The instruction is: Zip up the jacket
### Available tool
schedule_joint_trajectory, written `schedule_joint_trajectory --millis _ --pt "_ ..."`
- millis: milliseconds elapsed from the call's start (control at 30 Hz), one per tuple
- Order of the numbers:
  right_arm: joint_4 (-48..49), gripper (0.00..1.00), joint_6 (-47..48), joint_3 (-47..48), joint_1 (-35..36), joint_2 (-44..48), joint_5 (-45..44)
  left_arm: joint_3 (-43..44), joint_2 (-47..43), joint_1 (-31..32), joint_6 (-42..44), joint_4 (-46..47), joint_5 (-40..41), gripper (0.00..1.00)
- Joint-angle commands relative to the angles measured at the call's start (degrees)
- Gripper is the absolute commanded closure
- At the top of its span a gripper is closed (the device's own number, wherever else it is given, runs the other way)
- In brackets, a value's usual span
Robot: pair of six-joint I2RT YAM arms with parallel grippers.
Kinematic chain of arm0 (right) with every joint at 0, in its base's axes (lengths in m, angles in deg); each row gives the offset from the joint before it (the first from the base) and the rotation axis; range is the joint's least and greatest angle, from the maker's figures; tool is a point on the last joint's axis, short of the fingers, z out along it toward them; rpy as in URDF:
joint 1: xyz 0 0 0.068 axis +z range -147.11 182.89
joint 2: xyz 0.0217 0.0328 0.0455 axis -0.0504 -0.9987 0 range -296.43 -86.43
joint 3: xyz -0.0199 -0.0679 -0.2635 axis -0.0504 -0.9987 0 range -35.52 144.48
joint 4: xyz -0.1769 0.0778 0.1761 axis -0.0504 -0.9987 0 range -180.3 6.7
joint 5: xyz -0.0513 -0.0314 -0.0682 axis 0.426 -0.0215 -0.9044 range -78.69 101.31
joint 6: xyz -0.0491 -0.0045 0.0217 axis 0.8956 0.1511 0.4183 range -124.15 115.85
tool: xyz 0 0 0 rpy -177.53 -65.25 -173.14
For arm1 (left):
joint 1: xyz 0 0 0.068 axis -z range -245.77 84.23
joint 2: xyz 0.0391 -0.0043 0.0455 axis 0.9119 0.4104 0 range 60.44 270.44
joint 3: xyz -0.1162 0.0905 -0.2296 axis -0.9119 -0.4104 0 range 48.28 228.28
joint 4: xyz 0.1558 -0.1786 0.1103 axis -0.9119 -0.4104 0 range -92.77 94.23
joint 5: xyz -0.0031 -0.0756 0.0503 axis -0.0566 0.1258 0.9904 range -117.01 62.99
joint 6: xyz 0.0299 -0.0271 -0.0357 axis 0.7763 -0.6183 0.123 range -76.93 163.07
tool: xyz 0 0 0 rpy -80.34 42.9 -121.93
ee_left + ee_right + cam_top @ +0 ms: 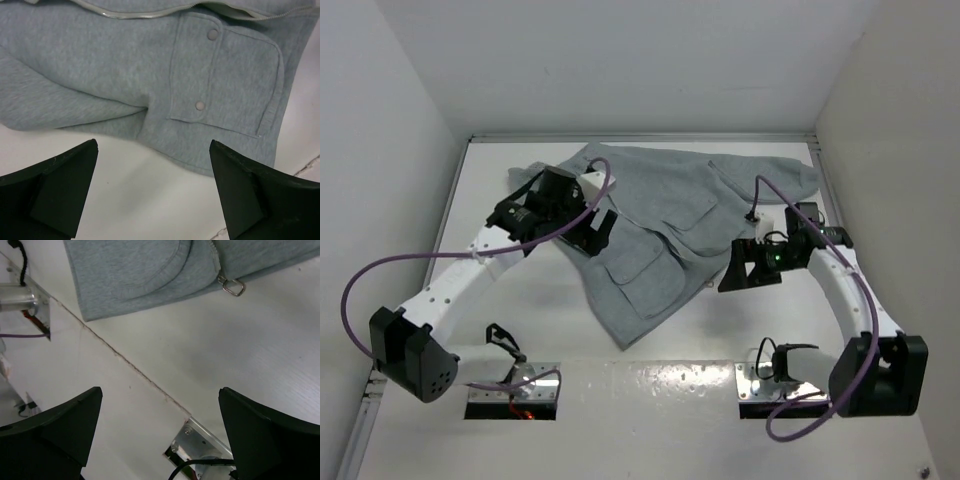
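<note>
Right now, grey jacket (660, 215) lies rumpled by far edge of table (550, 320).
I see L gripper (152, 147) & R gripper (160, 392) both spread, holding nothing.

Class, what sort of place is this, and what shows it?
Probably a robot test cell: a white table boxed by plain walls, left arm and right arm bolted on, one grey jacket laid out.

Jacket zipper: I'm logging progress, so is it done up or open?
Open, it seems: in the right wrist view the zipper pull sits down at the hem of the jacket. Higher up, cannot tell.
</note>
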Motion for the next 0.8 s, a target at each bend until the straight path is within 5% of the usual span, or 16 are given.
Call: schedule_joint_trajectory --millis 0,400,567,767 --pt "4.03 0.00 -2.46 -2.41 2.56 3.08 -3.81 0.40 -0.02 4.05 -0.01 0.79 4.14 0.00" --pt "1.83 0.34 -9.57 6.90 4.68 -15.54 0.48 9.64 13.35 12.76 -3.09 4.93 -1.55 0.15" --pt "10.25 0.38 -17.91 1.90 1.52 -18.28 9.44 8.16 11.87 9.87 -5.91 9.75 -7.52 0.11" --pt "17.73 0.39 -25.65 -0.39 1.61 -22.49 7.36 2.70 5.72 8.37 -7.66 16.77 -9.90 0.07"
